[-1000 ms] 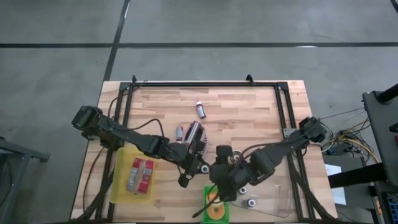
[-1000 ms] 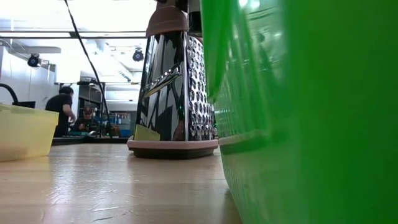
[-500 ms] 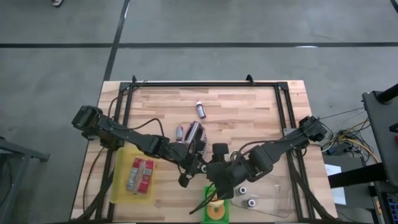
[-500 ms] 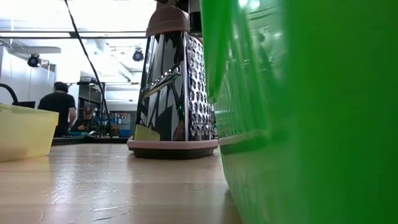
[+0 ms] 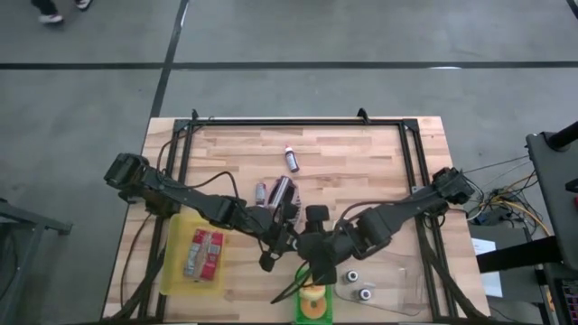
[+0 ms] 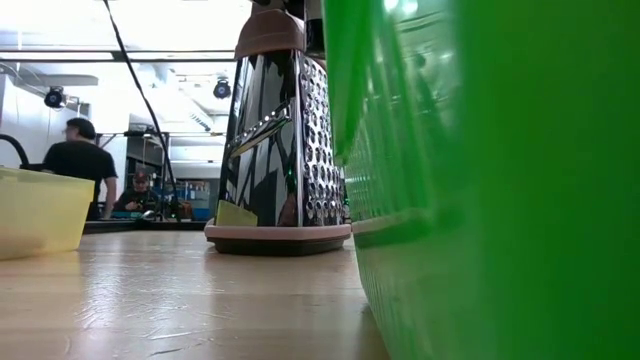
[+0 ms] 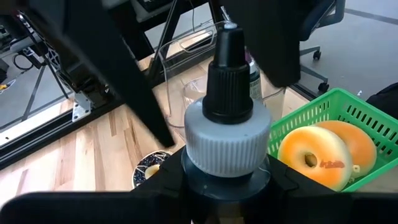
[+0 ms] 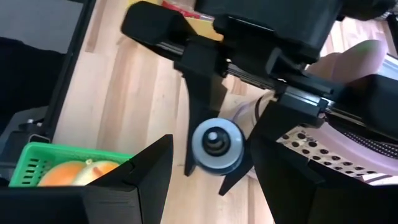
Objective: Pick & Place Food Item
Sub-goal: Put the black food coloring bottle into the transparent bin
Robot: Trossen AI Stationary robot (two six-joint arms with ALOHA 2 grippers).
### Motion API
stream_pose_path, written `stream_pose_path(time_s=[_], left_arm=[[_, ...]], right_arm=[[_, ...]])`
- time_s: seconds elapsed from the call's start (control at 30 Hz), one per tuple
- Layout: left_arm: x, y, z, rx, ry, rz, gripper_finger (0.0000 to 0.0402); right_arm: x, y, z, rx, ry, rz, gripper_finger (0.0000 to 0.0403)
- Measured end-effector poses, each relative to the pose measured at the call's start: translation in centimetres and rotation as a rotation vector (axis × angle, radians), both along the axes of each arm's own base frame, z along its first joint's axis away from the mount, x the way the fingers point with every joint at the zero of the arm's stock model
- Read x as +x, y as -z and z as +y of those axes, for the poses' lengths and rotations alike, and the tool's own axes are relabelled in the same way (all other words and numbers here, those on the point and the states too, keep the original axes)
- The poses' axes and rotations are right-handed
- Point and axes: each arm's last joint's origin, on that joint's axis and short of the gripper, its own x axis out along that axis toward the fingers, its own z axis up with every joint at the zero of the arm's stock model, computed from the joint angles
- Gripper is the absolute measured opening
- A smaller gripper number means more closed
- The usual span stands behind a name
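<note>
Green basket (image 5: 312,307) sits bottom centre of the high view, at the near tabletop (image 5: 361,162) edge, with two donuts (image 7: 314,155) in it. So food looks already placed, though I can't tell if more is due. Just above it, right hand (image 5: 312,268) hangs spread and empty. Left hand (image 5: 267,262), just beside it to the left, pinches a bottle (image 7: 227,124) with a white ribbed cap and black nozzle. Yellow tray (image 5: 177,262) at lower left holds red packets (image 5: 204,253). Grater (image 5: 285,200) stands mid-frame; a small bottle (image 5: 291,160) lies farther up. Likely left: set the held bottle down.
</note>
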Motion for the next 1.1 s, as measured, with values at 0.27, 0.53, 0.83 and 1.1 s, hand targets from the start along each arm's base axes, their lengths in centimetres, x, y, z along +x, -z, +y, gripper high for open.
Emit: stream_pose_path(time_s=[0.27,0.53,0.83,1.1], left_arm=[[0.0,0.0,0.0,-0.001,0.0,-0.001,0.0104],[0.0,0.1,0.0,0.0,0.0,0.0,0.0104],[0.0,0.0,0.0,-0.002,0.001,-0.004,0.0104],[0.0,0.0,0.0,-0.004,0.004,-0.006,0.0103]], right_arm=[[0.4,1.2,-0.2,0.008,-0.005,0.013,0.0212],[0.5,1.4,-0.3,0.009,0.0,0.011,0.0202],[0.6,1.5,-0.3,0.007,0.005,-0.001,0.0138],[0.6,1.5,-0.3,0.003,-0.001,-0.001,0.0101]])
